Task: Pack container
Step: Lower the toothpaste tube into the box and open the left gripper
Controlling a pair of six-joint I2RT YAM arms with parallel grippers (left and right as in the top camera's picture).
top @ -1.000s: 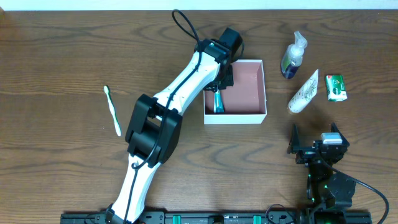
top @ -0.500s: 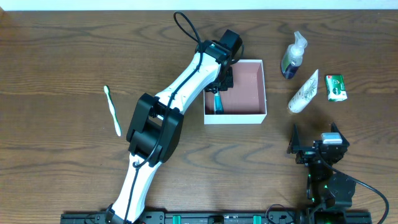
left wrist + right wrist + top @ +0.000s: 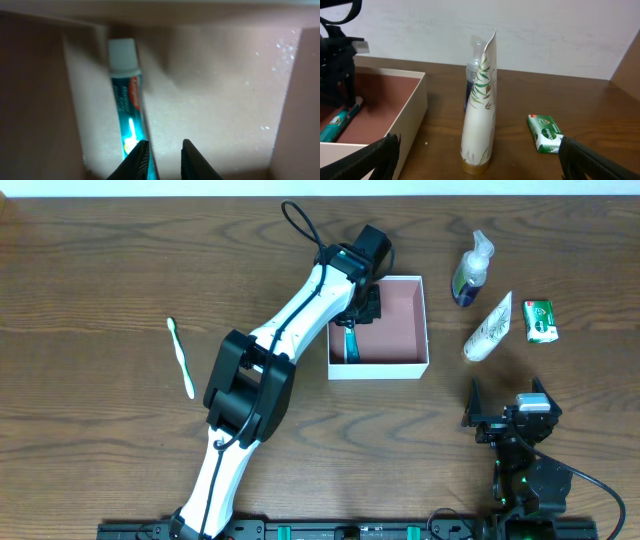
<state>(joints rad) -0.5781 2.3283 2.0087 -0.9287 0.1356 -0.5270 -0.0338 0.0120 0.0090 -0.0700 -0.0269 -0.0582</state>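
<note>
The container (image 3: 378, 368), a square white box with a dusty pink inside, sits at the table's middle back. A teal toothpaste tube (image 3: 351, 343) lies flat on its floor along the left wall (image 3: 125, 95). My left gripper (image 3: 358, 308) reaches down into the box's left side. Its jaws (image 3: 165, 144) stand slightly open with bare pink floor between them, and the tube lies just beside the left finger. My right gripper (image 3: 507, 395) rests near the front right, wide open and holding nothing, facing the white leaf-printed tube.
A white and green toothbrush (image 3: 181, 357) lies on the table at the left. Right of the container are a pump bottle (image 3: 470, 270), a white leaf-printed tube (image 3: 488, 328) and a green soap packet (image 3: 540, 320). The left arm stretches diagonally over the table's middle.
The left jaws have parted a little and let go of the toothpaste tube, which now lies on the container floor. The right arm has not moved.
</note>
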